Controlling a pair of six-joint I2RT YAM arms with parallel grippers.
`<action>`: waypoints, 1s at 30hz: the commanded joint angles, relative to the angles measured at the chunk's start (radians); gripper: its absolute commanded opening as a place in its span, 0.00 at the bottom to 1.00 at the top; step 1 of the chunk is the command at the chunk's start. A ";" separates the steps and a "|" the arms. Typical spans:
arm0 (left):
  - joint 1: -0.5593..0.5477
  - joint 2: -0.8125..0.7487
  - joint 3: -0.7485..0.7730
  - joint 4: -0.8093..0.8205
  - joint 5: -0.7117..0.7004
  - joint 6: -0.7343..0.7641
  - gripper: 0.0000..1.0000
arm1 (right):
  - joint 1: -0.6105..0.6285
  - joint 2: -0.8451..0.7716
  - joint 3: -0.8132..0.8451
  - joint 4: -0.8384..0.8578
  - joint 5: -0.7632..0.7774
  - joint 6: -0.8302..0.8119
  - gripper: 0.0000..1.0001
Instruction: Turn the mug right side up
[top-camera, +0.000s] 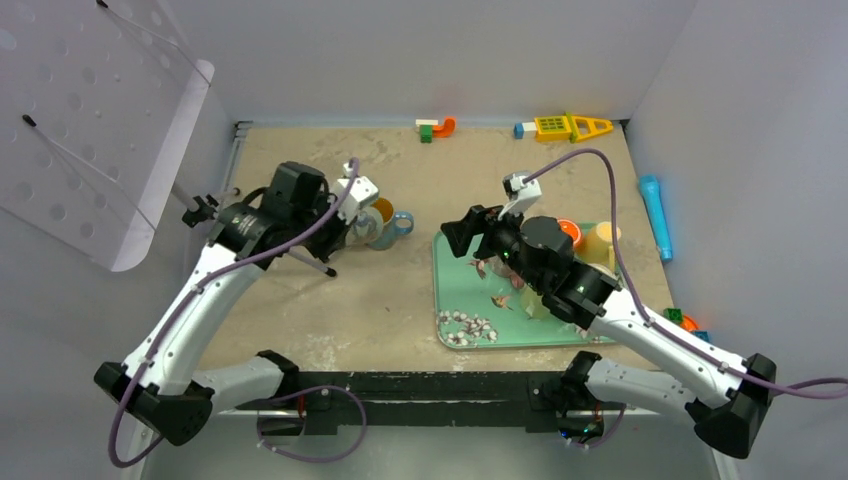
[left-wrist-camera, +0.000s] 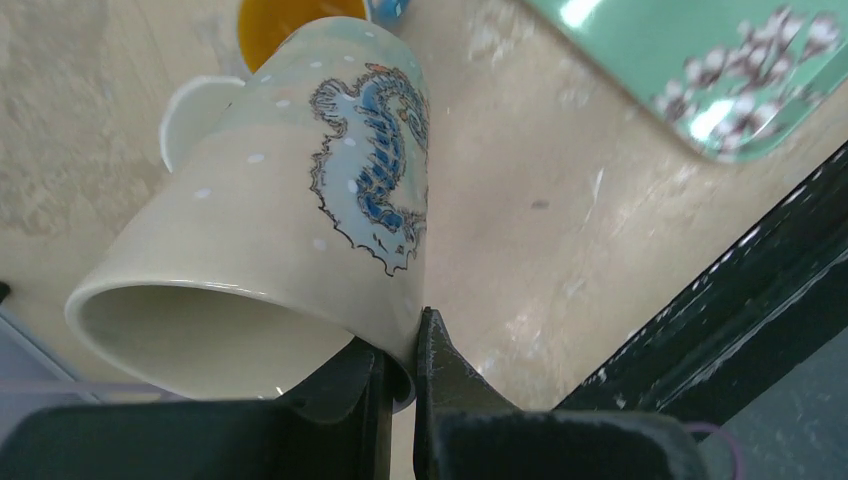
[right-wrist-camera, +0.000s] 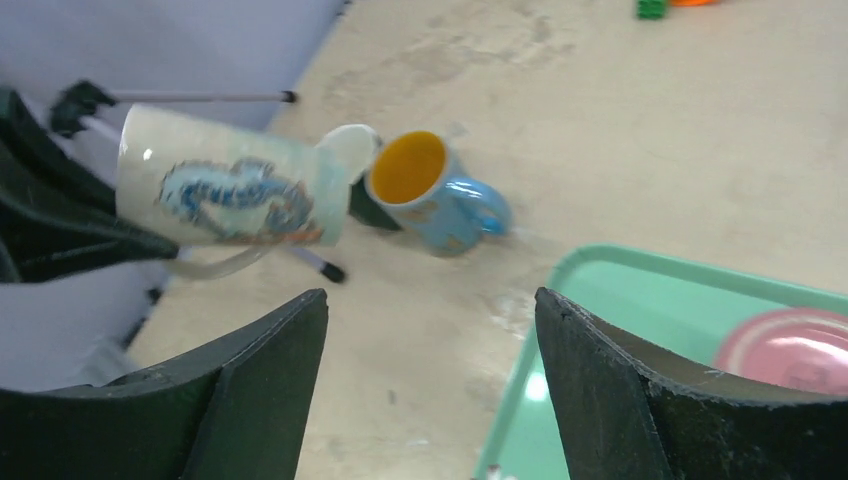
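The mug (left-wrist-camera: 300, 200) is pale cream with a blue seahorse drawing. It hangs tilted on its side above the table, mouth toward the left wrist camera. My left gripper (left-wrist-camera: 400, 345) is shut on its rim, one finger inside the mouth and one outside. In the right wrist view the mug (right-wrist-camera: 230, 190) lies near-horizontal in the air at upper left, its handle underneath. From above, my left gripper (top-camera: 350, 215) covers most of it. My right gripper (right-wrist-camera: 430, 295) is open and holds nothing. It hovers over the tray's left edge, well right of the mug.
A blue mug (right-wrist-camera: 440, 195) with an orange inside sits on the table just beyond the held mug. A green tray (top-camera: 460, 290) holds a pink mug (right-wrist-camera: 790, 350) and a yellow cup (top-camera: 600, 240). Toy blocks (top-camera: 435, 128) line the back wall. A blue cylinder (top-camera: 655, 215) lies at right.
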 joint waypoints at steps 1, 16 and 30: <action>-0.031 0.015 -0.073 0.012 -0.110 0.195 0.00 | -0.039 -0.007 0.096 -0.223 0.182 -0.072 0.81; -0.192 0.315 -0.149 -0.084 -0.305 0.278 0.00 | -0.162 -0.018 0.046 -0.406 0.350 0.084 0.94; -0.195 0.412 -0.069 -0.087 -0.300 0.290 0.39 | -0.167 0.089 -0.046 -0.455 0.334 0.252 0.93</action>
